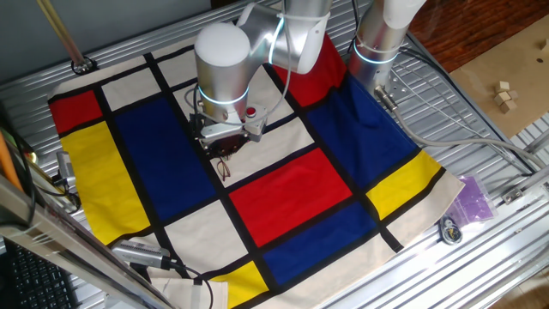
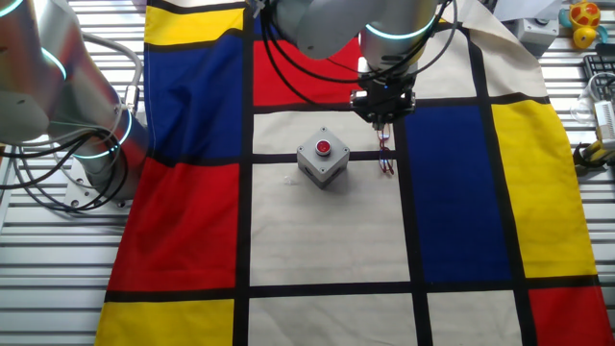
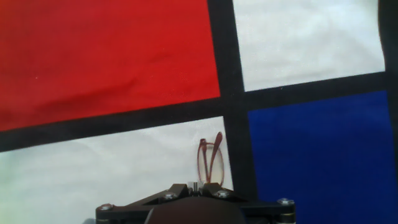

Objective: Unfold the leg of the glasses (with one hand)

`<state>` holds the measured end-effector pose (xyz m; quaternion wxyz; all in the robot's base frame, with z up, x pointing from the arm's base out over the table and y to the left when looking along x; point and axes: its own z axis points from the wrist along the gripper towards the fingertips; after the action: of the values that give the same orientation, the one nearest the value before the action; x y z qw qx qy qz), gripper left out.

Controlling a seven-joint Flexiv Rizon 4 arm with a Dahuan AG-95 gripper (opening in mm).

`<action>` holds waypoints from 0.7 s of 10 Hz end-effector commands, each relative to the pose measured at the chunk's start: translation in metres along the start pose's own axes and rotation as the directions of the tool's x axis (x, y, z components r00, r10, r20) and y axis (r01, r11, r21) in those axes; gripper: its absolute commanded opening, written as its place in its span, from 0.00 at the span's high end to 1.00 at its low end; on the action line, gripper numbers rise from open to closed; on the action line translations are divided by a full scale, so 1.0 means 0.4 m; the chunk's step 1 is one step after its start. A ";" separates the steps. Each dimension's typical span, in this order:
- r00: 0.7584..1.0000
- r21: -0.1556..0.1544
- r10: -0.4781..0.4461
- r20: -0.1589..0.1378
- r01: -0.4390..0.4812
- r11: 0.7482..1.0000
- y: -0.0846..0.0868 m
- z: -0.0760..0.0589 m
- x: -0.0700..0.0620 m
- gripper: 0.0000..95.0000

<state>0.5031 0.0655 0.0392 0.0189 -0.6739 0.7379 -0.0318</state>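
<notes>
- Gripper (image 3: 198, 186): bottom edge of hand view, directly over the glasses; fingers closed.
- Glasses (image 3: 210, 160): on a white cloth panel, beside a black stripe.
- Grey button box (image 2: 322, 159): near the glasses, apart.
- Bench (image 1: 480, 112): ribbed metal.

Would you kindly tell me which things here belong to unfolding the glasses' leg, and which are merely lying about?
Part of the job:
- the glasses, on a white cloth panel
- the pincer, just above them

Lying about:
- grey button box
- purple bag
- wooden blocks
- yellow toy
</notes>
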 end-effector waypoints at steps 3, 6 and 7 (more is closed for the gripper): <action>1.000 -0.003 -0.011 -0.002 0.011 1.000 -0.010 0.019 -0.014 1.00; 1.000 0.002 -0.021 -0.017 0.021 1.000 -0.019 0.019 -0.027 1.00; 1.000 0.003 -0.025 -0.018 0.025 1.000 -0.019 0.024 -0.028 1.00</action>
<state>0.5116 0.0759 0.0311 0.0117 -0.6832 0.7292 -0.0376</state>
